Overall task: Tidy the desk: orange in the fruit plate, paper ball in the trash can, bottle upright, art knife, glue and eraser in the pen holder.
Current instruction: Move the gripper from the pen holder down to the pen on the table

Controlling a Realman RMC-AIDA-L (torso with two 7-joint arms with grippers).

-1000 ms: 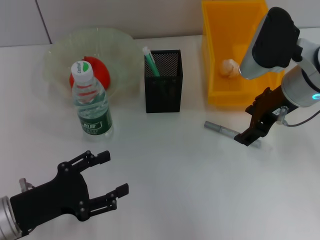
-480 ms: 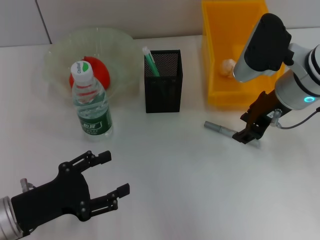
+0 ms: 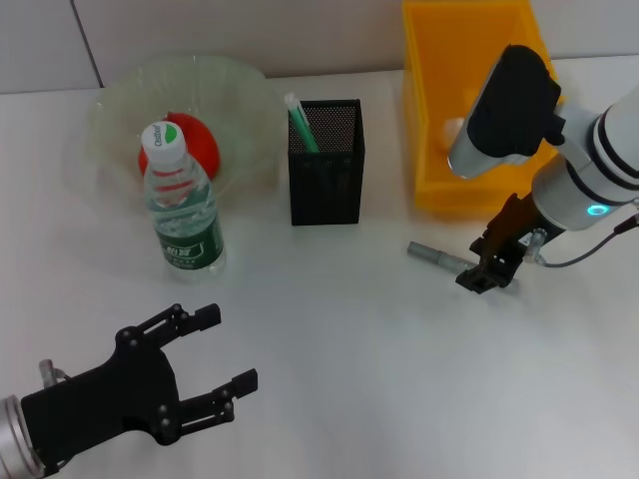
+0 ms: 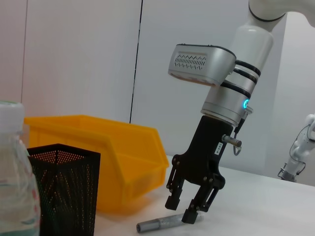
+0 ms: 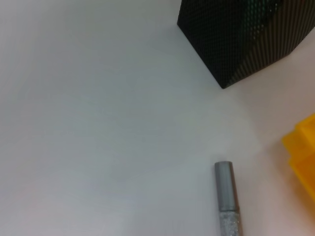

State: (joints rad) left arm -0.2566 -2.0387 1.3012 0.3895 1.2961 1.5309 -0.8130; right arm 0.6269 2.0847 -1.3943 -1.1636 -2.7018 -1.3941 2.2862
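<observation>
The grey art knife lies on the table right of the black mesh pen holder. My right gripper is closing, its fingers straddling the knife's right end just above it; the left wrist view shows this too. The knife also shows in the right wrist view. A green and white stick stands in the pen holder. The orange lies in the fruit plate. The bottle stands upright before it. The paper ball lies in the yellow trash can. The eraser is out of view. My left gripper is open at the front left.
The right arm's forearm hangs over the trash can's right part. White tabletop lies between the bottle, the pen holder and the knife. A pale wall rises behind the table.
My right gripper has moved left and down along the knife, closer over it. The left arm and the other things have not moved.
</observation>
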